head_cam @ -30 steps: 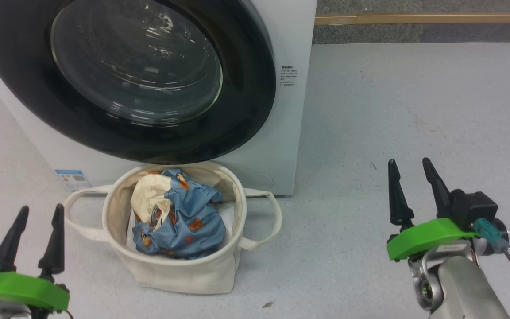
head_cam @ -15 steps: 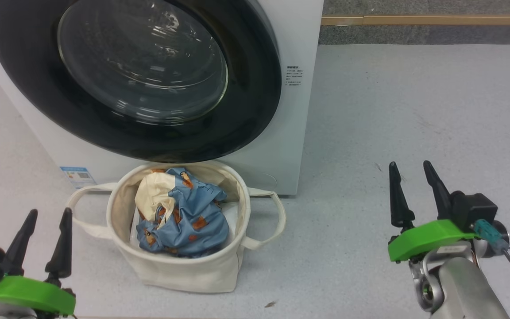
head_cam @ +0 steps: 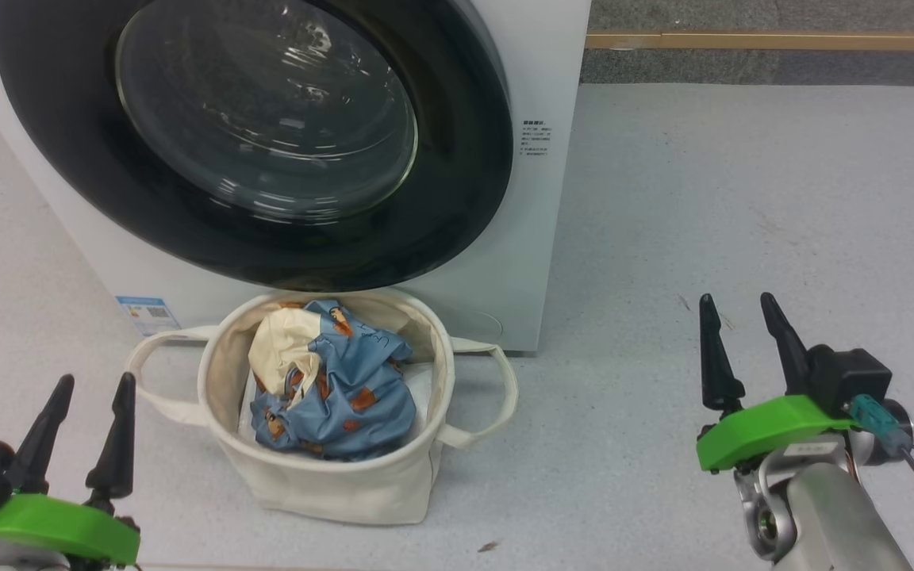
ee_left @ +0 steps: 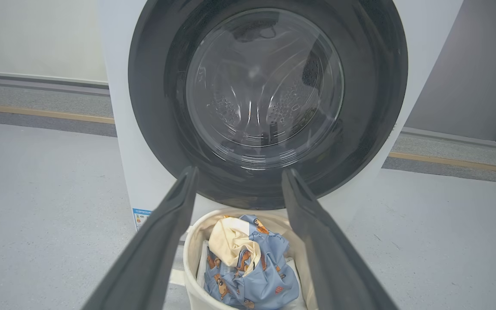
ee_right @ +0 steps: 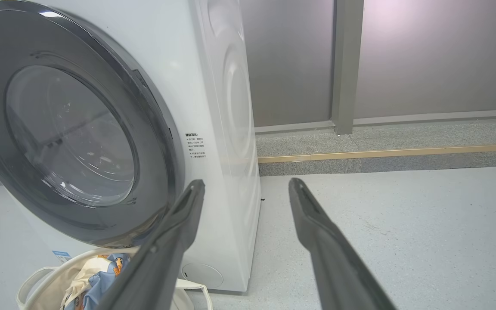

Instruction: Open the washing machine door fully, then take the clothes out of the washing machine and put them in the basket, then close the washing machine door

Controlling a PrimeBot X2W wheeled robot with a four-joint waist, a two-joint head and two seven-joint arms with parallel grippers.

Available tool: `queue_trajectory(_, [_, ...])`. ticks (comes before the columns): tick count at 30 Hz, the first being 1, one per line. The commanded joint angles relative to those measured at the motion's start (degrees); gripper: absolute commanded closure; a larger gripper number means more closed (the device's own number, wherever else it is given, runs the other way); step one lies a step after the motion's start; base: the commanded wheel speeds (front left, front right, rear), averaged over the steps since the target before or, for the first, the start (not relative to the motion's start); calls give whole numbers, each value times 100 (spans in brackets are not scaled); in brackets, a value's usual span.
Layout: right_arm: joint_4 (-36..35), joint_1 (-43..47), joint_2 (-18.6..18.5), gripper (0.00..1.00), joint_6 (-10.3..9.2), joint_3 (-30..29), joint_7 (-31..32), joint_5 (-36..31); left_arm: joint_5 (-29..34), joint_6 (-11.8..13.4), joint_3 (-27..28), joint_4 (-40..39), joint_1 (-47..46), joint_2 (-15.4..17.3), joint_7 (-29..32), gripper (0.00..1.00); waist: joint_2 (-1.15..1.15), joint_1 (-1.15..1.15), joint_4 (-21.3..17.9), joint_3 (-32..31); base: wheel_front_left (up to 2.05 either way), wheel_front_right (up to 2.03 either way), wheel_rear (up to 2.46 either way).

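The white washing machine (head_cam: 540, 238) (ee_right: 222, 107) stands ahead with its washing machine door (head_cam: 259, 143) (ee_left: 269, 99) (ee_right: 71, 133) shut flat against the front. Through the glass the steel drum looks bare. In front of it the cream basket (head_cam: 330, 484) (ee_left: 192, 267) (ee_right: 37, 284) holds the clothes (head_cam: 338, 388) (ee_left: 248, 271) (ee_right: 101, 275), blue bear-print fabric with a cream part. My left gripper (head_cam: 92, 385) (ee_left: 238, 174) hangs open at the lower left, beside the basket. At the lower right, well clear of the machine, is my right gripper (head_cam: 735, 301) (ee_right: 246, 183), open and holding nothing.
Pale grey floor (head_cam: 743, 198) spreads to the right of the machine. A wooden strip (head_cam: 774, 40) and a darker band run along the back. A grey wall with a post (ee_right: 347, 64) rises behind. A small blue label (head_cam: 147, 315) marks the machine's lower front.
The whole head view has shifted a little to the right and down, so the camera moved. Machine, basket and both open grippers keep their places relative to each other.
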Motion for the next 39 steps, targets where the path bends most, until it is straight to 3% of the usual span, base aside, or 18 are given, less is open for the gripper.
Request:
queue_trajectory(1, [-159, -142, 39, 0, -1, 104, -30, 15, -32, -32, 254, -148, -195, 250, -68, 0, 0, 0, 0, -5, 0, 0, 0])
queue_trajectory(33, [6, -165, 39, 0, -1, 144, -30, 78, -278, -32, 11, -69, -294, 378, -68, 0, 0, 0, 15, -23, 0, 0, 0])
queue_trajectory(34, [178, 1, 1, 100, 0, 13, 0, 36, -266, 1, -239, 74, -3, 111, 0, 100, 0, 0, 15, -23, 0, 0, 0])
queue_trajectory(39, [409, 139, 17, 100, 0, -22, 72, 229, -409, 9, -263, 252, 115, -124, 65, 100, 0, 2, 38, -26, 0, 0, 0])
